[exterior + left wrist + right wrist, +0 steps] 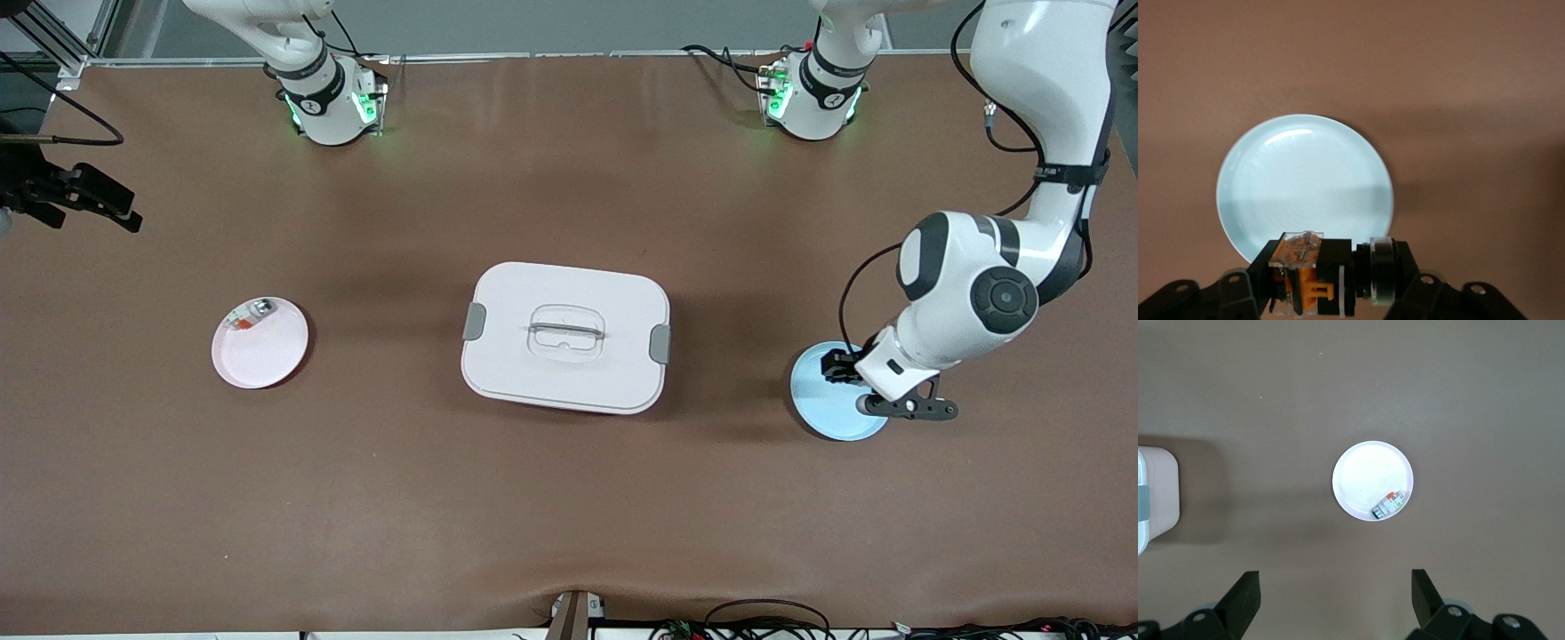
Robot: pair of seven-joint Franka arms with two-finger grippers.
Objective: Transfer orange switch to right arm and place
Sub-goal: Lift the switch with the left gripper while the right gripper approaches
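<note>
— Fingers of the left gripper are clamped on the orange switch, aren't they?

— Yes. In the left wrist view the switch sits crosswise between them, orange body at one end and round cap at the other, held clear above the blue plate. From the front camera the left gripper hangs over that plate's edge, at the left arm's end of the worktop.

— And the right gripper?

— Spread wide and holding nothing (its two fingers stand well apart in its own view). It hovers high over the pink plate, which carries only a small silvery part with red-orange bits.

— So how far along are we?

— I'd judge the pick-up done and nothing more. The two grippers are well apart, with the closed white box on the worktop between the plates, so the handover has not begun. What remains, as I read it: bring the arms together, pass the switch across, then set it down.
</note>
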